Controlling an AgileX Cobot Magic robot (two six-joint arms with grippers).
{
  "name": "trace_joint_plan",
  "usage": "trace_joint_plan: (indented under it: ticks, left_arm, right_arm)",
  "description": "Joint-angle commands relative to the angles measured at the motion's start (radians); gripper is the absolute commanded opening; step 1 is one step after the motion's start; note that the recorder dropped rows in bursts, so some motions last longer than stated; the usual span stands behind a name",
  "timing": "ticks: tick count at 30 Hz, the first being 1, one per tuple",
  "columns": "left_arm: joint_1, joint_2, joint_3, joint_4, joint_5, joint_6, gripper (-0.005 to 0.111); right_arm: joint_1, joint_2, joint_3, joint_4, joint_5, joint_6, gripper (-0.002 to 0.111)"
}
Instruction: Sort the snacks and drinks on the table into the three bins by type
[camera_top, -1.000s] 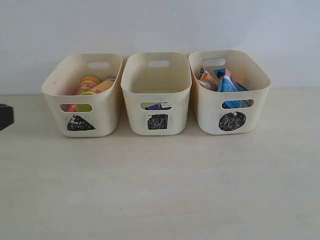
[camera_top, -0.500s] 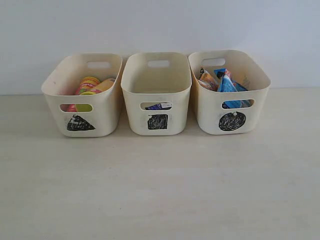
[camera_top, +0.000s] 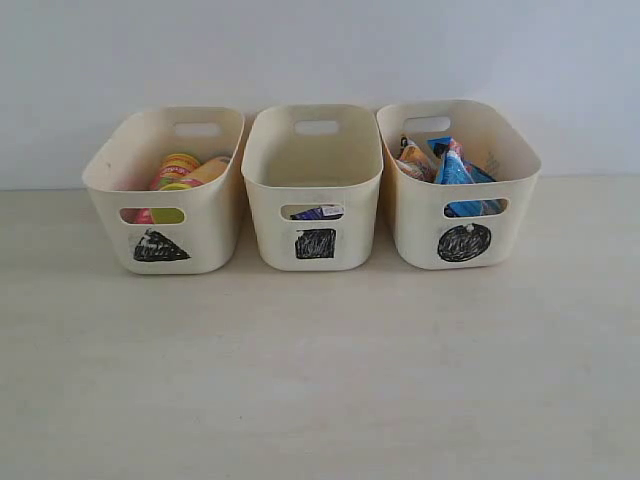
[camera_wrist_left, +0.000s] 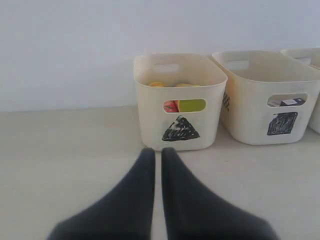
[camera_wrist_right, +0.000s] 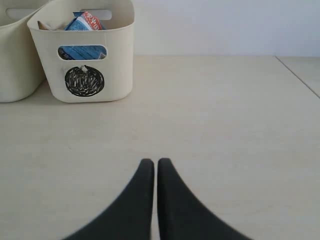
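The cans (camera_top: 180, 170) lie in the triangle bin (camera_top: 108, 182). Their orange and yellow tops show below its rim, and red and yellow-green show through its front handle slot. A carton (camera_top: 318, 212) sits low in the square bin (camera_top: 268, 225). Only a dark sliver with some blue and white shows through the slot, so how many cartons are there I cannot tell. The bags are in the circle bin (camera_top: 512, 225). A blue bag (camera_top: 452, 165) stands up to about rim height, and an orange bag (camera_top: 413, 158) is just beside it on the side toward the square bin.

The three bins stand in a row along the far edge of the counter (camera_top: 320, 380), with their marks facing the near edge. The triangle bin is nearest the left edge, the square bin is in the middle and the circle bin is toward the right edge. Neighbouring bins nearly touch at the rims. Behind them is a plain pale wall (camera_top: 320, 50).

The left gripper (camera_wrist_left: 153, 152) hangs over bare counter on the near side of the triangle bin, pointing at it. Its two dark fingers are together with only a thin slit between them, and they hold nothing. The right gripper (camera_wrist_right: 150, 162) is likewise closed and empty, over bare counter well short of the circle bin and toward the right edge.
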Motion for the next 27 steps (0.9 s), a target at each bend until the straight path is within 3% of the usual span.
trace_joint_plan:
  ticks: [1, 4, 12, 27]
  left_arm:
    - [0.004, -0.059, 0.022, -0.005, -0.023, -0.017, 0.004]
    - [0.004, -0.137, 0.022, -0.005, 0.048, -0.02, 0.004]
    - [0.014, -0.137, 0.022, -0.005, 0.213, -0.017, 0.004]
    - [0.014, -0.137, 0.022, -0.003, 0.209, -0.017, 0.004]
  right_arm:
    - [0.0, -0.005, 0.004, -0.001, -0.004, 0.0, 0.0]
    - [0.0, -0.005, 0.004, -0.001, -0.004, 0.0, 0.0]
    - [0.0, -0.005, 0.004, -0.001, -0.004, 0.0, 0.0]
    - [0.0, -0.005, 0.004, -0.001, -0.004, 0.0, 0.0]
